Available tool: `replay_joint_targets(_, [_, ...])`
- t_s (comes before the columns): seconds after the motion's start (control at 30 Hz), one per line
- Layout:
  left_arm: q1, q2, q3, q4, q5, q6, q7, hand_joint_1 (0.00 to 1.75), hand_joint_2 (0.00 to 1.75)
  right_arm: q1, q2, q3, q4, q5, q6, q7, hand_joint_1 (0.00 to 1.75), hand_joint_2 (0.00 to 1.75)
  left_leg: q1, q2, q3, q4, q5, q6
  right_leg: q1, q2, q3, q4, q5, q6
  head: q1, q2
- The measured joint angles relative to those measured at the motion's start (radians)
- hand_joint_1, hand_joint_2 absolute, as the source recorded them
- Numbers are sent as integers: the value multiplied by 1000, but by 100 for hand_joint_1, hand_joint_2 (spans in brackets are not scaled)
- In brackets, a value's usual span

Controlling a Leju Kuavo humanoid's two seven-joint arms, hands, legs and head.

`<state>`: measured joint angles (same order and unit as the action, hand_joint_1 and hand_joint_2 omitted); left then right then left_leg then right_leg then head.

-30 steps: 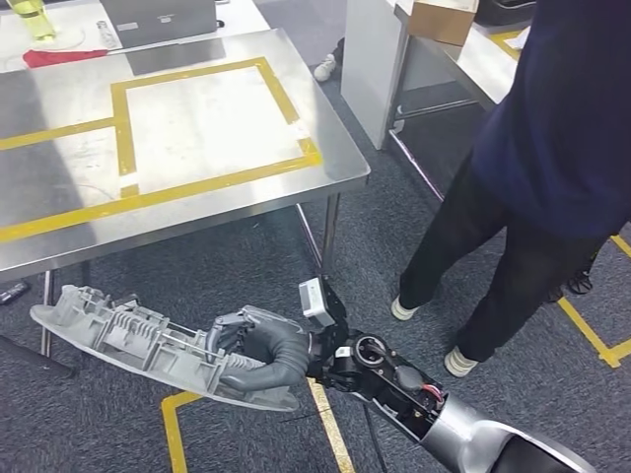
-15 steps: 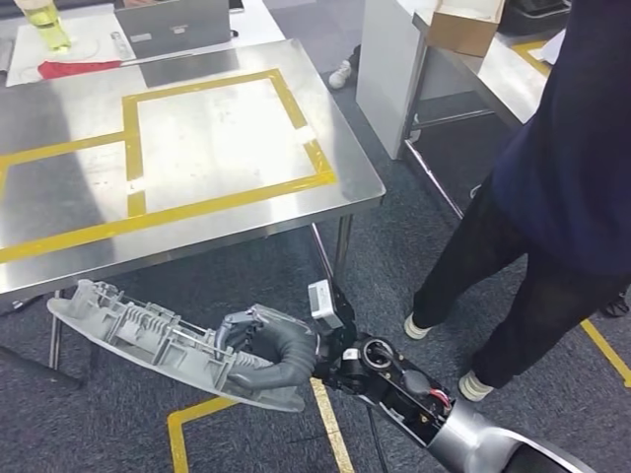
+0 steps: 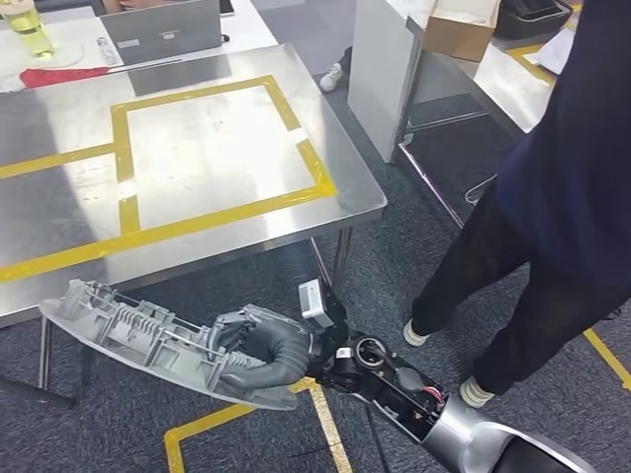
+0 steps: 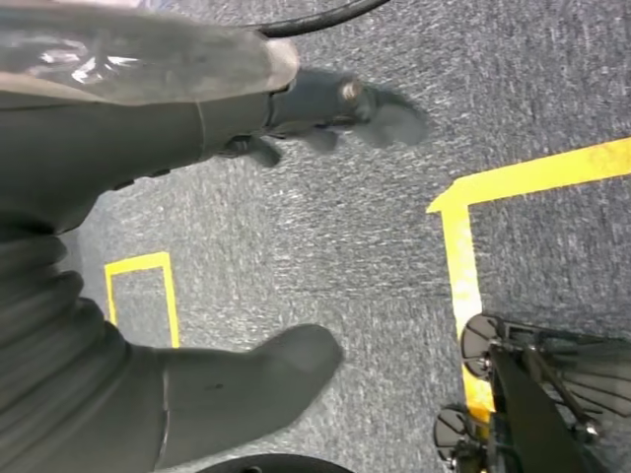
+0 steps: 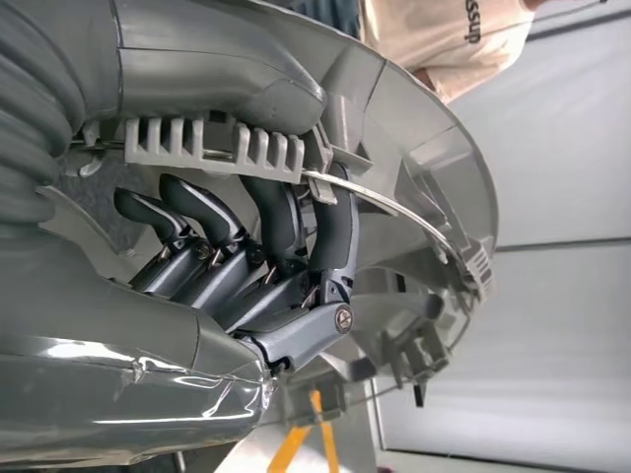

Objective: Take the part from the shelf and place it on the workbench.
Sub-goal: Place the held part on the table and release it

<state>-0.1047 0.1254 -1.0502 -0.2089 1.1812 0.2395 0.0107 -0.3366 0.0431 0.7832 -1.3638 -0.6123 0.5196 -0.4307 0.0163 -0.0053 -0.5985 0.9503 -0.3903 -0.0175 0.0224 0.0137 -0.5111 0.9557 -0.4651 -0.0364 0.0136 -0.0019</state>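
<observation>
Carrying the part [image 3: 160,340], I've got my right hand [image 3: 256,350] wrapped round its near end, below the workbench [image 3: 350,192] edge; that long free end could clip the edge. Left hand [image 4: 149,374] hangs empty, fingers apart.

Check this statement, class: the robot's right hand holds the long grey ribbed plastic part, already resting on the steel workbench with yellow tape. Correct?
Not quite. The right hand does hold the long grey ribbed plastic part, but the head view shows it in the air below the edge of the steel workbench, not resting on it.
</observation>
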Motion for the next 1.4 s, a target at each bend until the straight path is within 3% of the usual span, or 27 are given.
replay_joint_targets(0.07, [0, -1, 0, 0, 0, 0, 0, 0, 175, -1, 0, -1, 0, 0, -1, 0, 175, 175, -4, -1, 0, -1, -1, 3, -2, 0, 1, -1, 0, -8, 5, 0])
replay_joint_targets(0.2, [-1, 0, 0, 0, 0, 0, 0, 0, 175, 0, 0, -4, 0, 8, -8, -2, 175, 175, -9, -1, 1, 0, -8, 13, -5, -1, 5, -10, -3, -2, 13, 0])
replay_joint_targets(0.33, [-1, 0, 0, 0, 0, 0, 0, 0, 175, 0, 0, -6, 0, 20, -19, -3, 175, 175, -18, -1, 1, 4, -15, 26, -17, -1, 9, -17, -6, 36, 15, 0])
replay_joint_targets(0.47, [-2, 0, 0, 0, -1, 0, -1, 0, 175, 0, 0, -6, -3, 29, -23, -3, 175, 175, -17, 0, 9, -6, -13, 38, -22, -2, 8, -6, -16, 53, 13, 0])
replay_joint_targets(0.53, [-3, 0, 0, 0, -1, 0, -1, 0, 175, 0, 0, -7, -6, 34, -24, -2, 175, 175, -12, 3, 19, -16, -11, 46, -23, -3, -25, 71, -60, 59, 18, 0])
replay_joint_targets(0.6, [-3, 1, 0, 0, -1, 0, -1, 0, 175, 1, -1, -7, -7, 35, -24, -3, 175, 175, -12, 5, 22, -17, -13, 48, -25, -4, -101, 222, -127, 61, 23, 0])
replay_joint_targets(0.63, [-4, 1, 0, 0, -1, 0, -1, 0, 175, 3, -1, -7, -7, 35, -25, -2, 175, 175, -12, 5, 24, -17, -14, 48, -27, -4, -135, 283, -146, 61, 25, 0])
replay_joint_targets(0.67, [-3, 2, 0, 0, -1, 0, -1, 0, 175, 4, -1, -7, -7, 35, -25, -2, 175, 175, -11, 4, 25, -17, -15, 46, -30, -4, -153, 308, -143, 62, 27, 0])
replay_joint_targets(0.7, [-3, 2, 0, 0, -1, 0, -1, 0, 175, 5, -2, -7, -7, 35, -25, -2, 175, 175, -11, 4, 28, -17, -17, 44, -33, -5, -147, 286, -117, 62, 28, 0])
replay_joint_targets(0.8, [-3, 2, 0, 0, -1, 0, -1, 0, 175, 4, -2, -7, -8, 35, -27, -2, 175, 175, -10, 0, 38, -13, -24, 30, -38, -6, -57, 76, -5, 60, 31, 0])
replay_joint_targets(0.87, [-4, 2, 0, 0, -1, 0, -1, 0, 175, 5, -2, -7, -9, 35, -28, -2, 175, 175, -10, -2, 38, -13, -25, 17, -35, -4, -29, 8, 19, 54, 27, 0])
replay_joint_targets(1.0, [-3, 0, 0, 0, -1, 0, -1, 0, 175, 4, -2, -7, -10, 35, -29, -2, 175, 175, -1, -3, 42, -17, -29, -7, -26, -3, -10, -30, 38, 26, 10, 0])
replay_joint_targets(1.07, [-3, 0, 0, 0, -1, 0, -1, 0, 175, 2, -2, -7, -10, 35, -29, -2, 175, 175, 1, -1, -8, 87, -85, -15, -29, -12, 1, -44, 43, 18, 0, 0])
replay_joint_targets(1.13, [-2, 1, 0, 0, -1, 0, -1, 0, 175, 1, -2, -7, -10, 35, -28, -2, 175, 175, 3, -1, -95, 248, -147, -23, -29, -23, 3, -48, 41, 16, -12, 0])
replay_joint_targets(1.17, [-1, 1, 0, 0, -1, 0, -1, 0, 175, 2, -2, -7, -10, 35, -28, -2, 175, 175, 5, -1, -125, 295, -155, -27, -29, -28, 5, -48, 39, 17, -14, 0])
replay_joint_targets(1.2, [0, 1, 0, 0, -1, 0, -1, 0, 175, 2, -2, -7, -10, 35, -28, -2, 175, 175, 9, 0, -133, 300, -141, -30, -30, -32, 7, -48, 36, 18, -14, 0])
replay_joint_targets(1.23, [1, 0, 0, 0, -1, 0, -1, 0, 175, 2, -2, -7, -10, 35, -27, -2, 175, 175, 16, 2, -117, 257, -106, -35, -33, -36, 10, -46, 31, 22, -14, 0])
replay_joint_targets(1.3, [1, -4, 0, 0, -1, 0, -1, 0, 175, 1, -2, -7, -10, 34, -27, -2, 175, 175, 28, 16, -46, 101, -29, -50, -36, -40, 16, -34, 15, 38, -16, 0])
replay_joint_targets(1.33, [0, -6, 0, 0, -1, 0, -1, 0, 175, 0, -2, -7, -10, 34, -27, -2, 175, 175, 32, 19, -19, 41, -8, -50, -35, -42, 15, -25, 6, 47, -17, 0])
replay_joint_targets(1.4, [0, -12, 0, 0, -2, 0, -1, 0, 175, -1, -2, -8, -11, 33, -27, -3, 175, 175, 30, 19, -3, 5, -8, -37, -31, -43, 14, -15, -5, 59, -9, 0])
